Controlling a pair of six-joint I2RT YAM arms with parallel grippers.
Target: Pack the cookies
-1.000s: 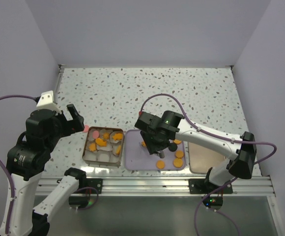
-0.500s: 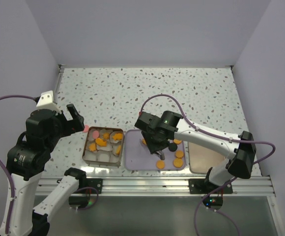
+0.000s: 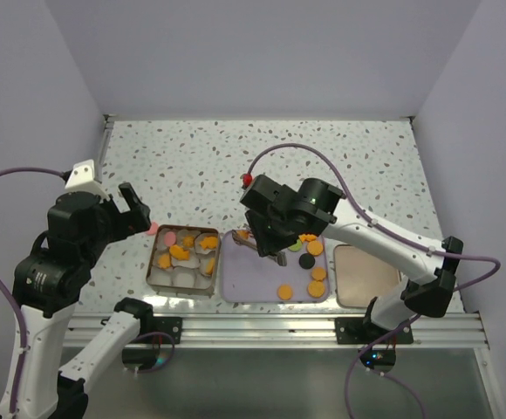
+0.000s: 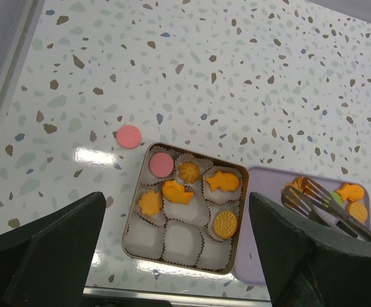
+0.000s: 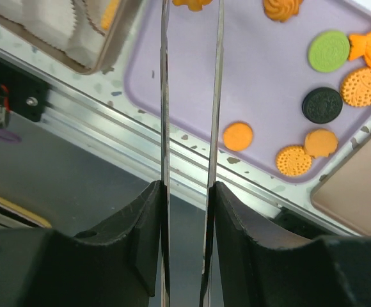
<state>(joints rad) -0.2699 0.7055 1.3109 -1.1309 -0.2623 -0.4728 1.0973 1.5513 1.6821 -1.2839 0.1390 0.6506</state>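
Note:
My right gripper [image 3: 276,229] [image 5: 189,187] is shut on a pair of metal tongs [image 5: 164,96], which point at the far left corner of the purple tray [image 3: 246,285]. An orange cookie [image 4: 292,188] sits between the tong tips [image 4: 308,189]. Several cookies lie on the tray: a green disc [image 5: 329,50], a black disc [image 5: 322,105] and orange ones [image 5: 237,135]. The tin [image 4: 132,225] with white paper cups holds several orange cookies [image 4: 178,191] and a pink one [image 4: 160,164]. My left gripper [image 3: 127,212] [image 4: 176,204] hangs open high above the tin.
A pink disc [image 4: 129,136] lies on the speckled table just beyond the tin's far left corner. A tan flat lid [image 3: 363,276] rests to the right of the purple tray. An aluminium rail [image 3: 270,325] runs along the near table edge.
The right arm has risen and moved the tongs a little from the tray's left part towards its far left corner. The tongs have narrowed. The left arm has stayed still.

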